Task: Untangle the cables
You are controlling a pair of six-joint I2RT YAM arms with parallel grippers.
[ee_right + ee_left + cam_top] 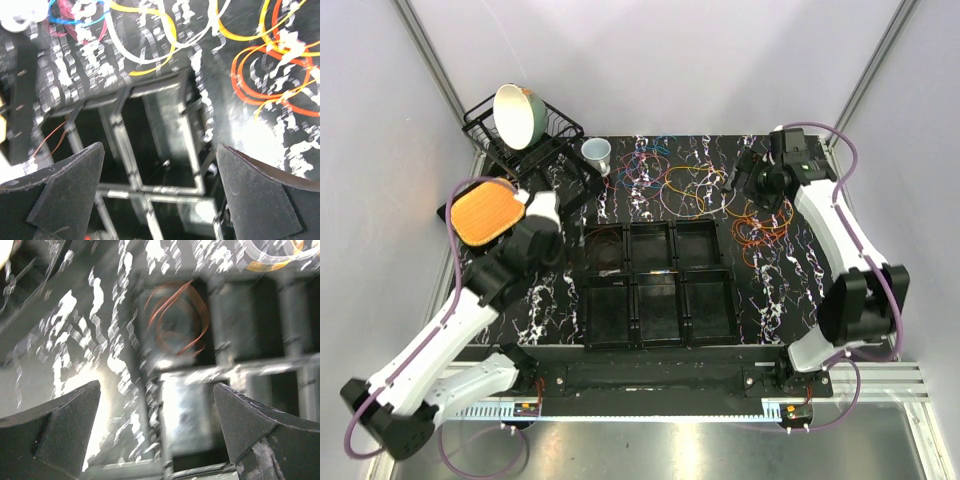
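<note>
Closest to you in the left wrist view are the two dark fingers (65, 430) of your left gripper (156, 387), spread wide with nothing between them; the tray shows blurred below. Your right gripper (160, 146) is released as well, its fingers apart and holding nothing. In the top view it sits just beyond the tray's far right corner.

The black tray (630, 270) has six compartments in two rows and lies in the middle of the marbled black mat (780, 290). A thin brown cable (175, 320) is coiled in loose loops inside its far-left compartment. A brown strand also shows in a compartment at the left of the right wrist view.

The rest of the cables (670, 180) lie on the mat just beyond the tray's far edge, in a loose overlapping spread. A large yellow loop (686, 192) lies beyond the tray's far right compartment. The orange loops (760, 225) lie beside the tray's far right corner. Blue and red strands (75, 17) are bunched further along the far edge, toward the tray's left.

Beyond the tray's far left corner you have a black wire dish rack (555, 135), and a pale bowl (515, 112) leans on its side in it. A mug stands upright between the rack and the cables. An orange-topped dish (485, 212) lies left of the tray, beside your left arm's wrist
</note>
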